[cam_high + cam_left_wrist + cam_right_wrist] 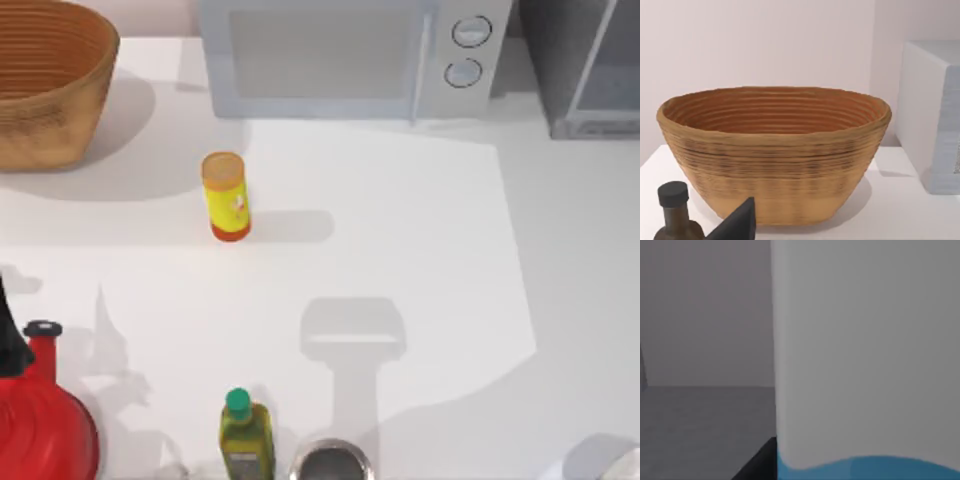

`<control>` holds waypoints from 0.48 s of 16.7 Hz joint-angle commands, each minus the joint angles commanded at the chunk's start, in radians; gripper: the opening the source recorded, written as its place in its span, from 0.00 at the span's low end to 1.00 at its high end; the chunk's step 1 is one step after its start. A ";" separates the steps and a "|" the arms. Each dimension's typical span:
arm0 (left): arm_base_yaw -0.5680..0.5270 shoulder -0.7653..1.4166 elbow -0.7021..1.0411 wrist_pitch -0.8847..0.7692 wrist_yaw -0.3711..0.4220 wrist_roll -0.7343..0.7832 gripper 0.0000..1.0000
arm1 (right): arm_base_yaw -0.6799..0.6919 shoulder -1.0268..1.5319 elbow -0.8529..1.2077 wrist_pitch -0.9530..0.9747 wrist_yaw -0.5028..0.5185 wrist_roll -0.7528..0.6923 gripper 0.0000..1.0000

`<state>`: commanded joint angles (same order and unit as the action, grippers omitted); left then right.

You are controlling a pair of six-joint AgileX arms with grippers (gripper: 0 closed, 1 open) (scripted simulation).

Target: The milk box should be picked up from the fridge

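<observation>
Top view: fridge (585, 75) at far right rear corner, just right of microwave (340, 55); pale door frame seen at a slant, so door looks swung open, not certain. Basket (45, 80) at far left rear, yellow canister (225, 195) standing left of centre, green-capped bottle (245, 440) and metal cup (330, 462) at near edge, red kettle-like vessel (40, 420) at near left. Right wrist view: milk box (865, 355) right up against the camera, white face with a light-blue band low down, one straight vertical edge, so long axis upright. Behind and beside it, plain grey wall and floor, taken as fridge interior, so box judged inside the fridge and not yet out. Dark wedge of right gripper (760, 462) low beside that vertical edge, touching or just apart: cannot tell; opening likewise cannot tell, hold on box not confirmed. Key relation: box directly ahead of right gripper, very near, standing tall; right arm clearly the nearer one, fridge on its side of table. Next move judged as a straight pull back toward table centre, box kept upright, watching door frame and fridge wall. Left wrist view: left gripper (737, 222) parked at table's left, facing basket, well apart from fridge; opening cannot tell.
</observation>
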<state>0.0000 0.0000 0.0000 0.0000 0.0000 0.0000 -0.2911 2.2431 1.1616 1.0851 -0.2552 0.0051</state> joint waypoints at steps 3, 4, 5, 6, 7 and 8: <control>0.000 0.000 0.000 0.000 0.000 0.000 1.00 | 0.000 0.000 0.000 0.000 0.000 0.000 0.47; 0.000 0.000 0.000 0.000 0.000 0.000 1.00 | 0.000 0.000 0.000 0.000 0.000 0.000 0.40; 0.000 0.000 0.000 0.000 0.000 0.000 1.00 | 0.000 0.000 0.000 0.000 0.000 0.000 0.32; 0.000 0.000 0.000 0.000 0.000 0.000 1.00 | 0.000 0.000 0.000 0.000 0.000 0.000 0.25; 0.000 0.000 0.000 0.000 0.000 0.000 1.00 | 0.000 0.000 0.000 0.000 0.000 0.000 0.17; 0.000 0.000 0.000 0.000 0.000 0.000 1.00 | 0.000 0.000 0.000 0.000 0.000 0.000 0.10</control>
<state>0.0000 0.0000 0.0000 0.0000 0.0000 0.0000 -0.2911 2.2431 1.1616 1.0851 -0.2552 0.0051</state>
